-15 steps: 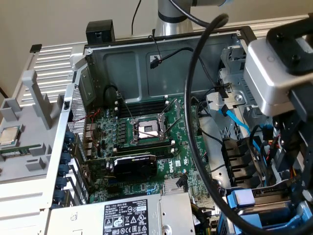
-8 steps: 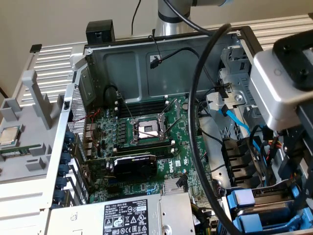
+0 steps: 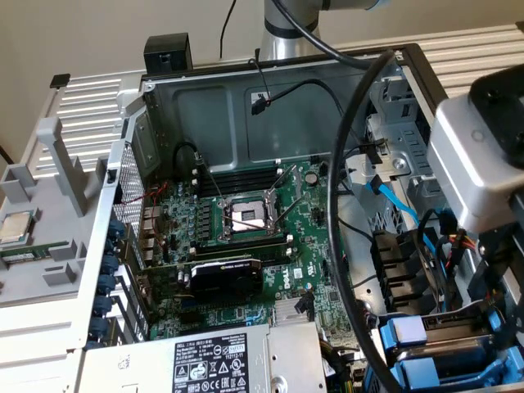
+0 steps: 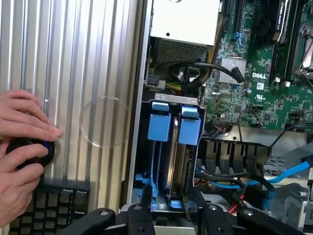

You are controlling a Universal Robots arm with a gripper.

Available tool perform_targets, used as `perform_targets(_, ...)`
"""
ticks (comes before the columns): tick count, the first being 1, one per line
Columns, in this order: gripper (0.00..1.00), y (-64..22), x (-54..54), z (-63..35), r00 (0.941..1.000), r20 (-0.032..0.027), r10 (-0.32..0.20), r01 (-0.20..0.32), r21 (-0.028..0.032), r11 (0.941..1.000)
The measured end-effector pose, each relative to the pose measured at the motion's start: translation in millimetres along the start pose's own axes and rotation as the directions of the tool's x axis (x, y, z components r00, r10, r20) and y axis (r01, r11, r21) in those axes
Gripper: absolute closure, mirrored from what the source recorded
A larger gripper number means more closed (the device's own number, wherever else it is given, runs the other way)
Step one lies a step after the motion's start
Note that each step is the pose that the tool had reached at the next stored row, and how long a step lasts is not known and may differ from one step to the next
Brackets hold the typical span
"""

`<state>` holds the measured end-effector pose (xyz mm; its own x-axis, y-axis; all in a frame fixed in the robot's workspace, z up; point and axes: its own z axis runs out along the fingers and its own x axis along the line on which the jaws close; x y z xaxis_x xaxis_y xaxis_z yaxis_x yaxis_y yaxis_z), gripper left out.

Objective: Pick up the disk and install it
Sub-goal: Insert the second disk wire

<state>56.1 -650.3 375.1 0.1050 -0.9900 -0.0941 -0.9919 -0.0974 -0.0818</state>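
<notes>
Black cable (image 3: pixel 332 205) across open case (image 3: pixel 229 123)

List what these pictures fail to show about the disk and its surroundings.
- Disk: wrist view, edge-on between blue carrier fronts; label face hidden.
- Disk bay: exterior view, cut off by the picture's edge, crossed by a black cable.
- Black round object: wrist view, mostly covered by a person's hands.

Disk (image 4: pixel 173 166) edge-on between blue carrier tabs (image 4: pixel 190 126), gripper (image 4: pixel 171 214) close by, hand (image 4: pixel 17 188) on black knob (image 4: pixel 30 149)
</notes>
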Motion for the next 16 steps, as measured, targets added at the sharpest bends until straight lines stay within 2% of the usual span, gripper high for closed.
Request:
perform_targets(3, 0.58, -1.8, 0.6, 2.1, 0.9999, 0.0053, -0.010, 0.010, -0.0005, 1.0000)
perform_targets(6, 0.58, -1.7, 0.9, 3.5, 0.9995, 0.0202, -0.025, 0.025, -0.0003, 0.9997)
perform_targets(8, 0.58, -1.7, 1.9, 3.9, 0.9991, 0.0278, -0.032, 0.032, 0.0007, 0.9995)
perform_targets(10, 0.58, -1.7, 4.0, 4.1, 0.9989, 0.0314, -0.036, 0.036, 0.0009, 0.9994)
perform_targets(16, 0.58, -2.1, 12.6, 3.8, 0.9984, 0.0374, -0.043, 0.043, 0.0015, 0.9991)
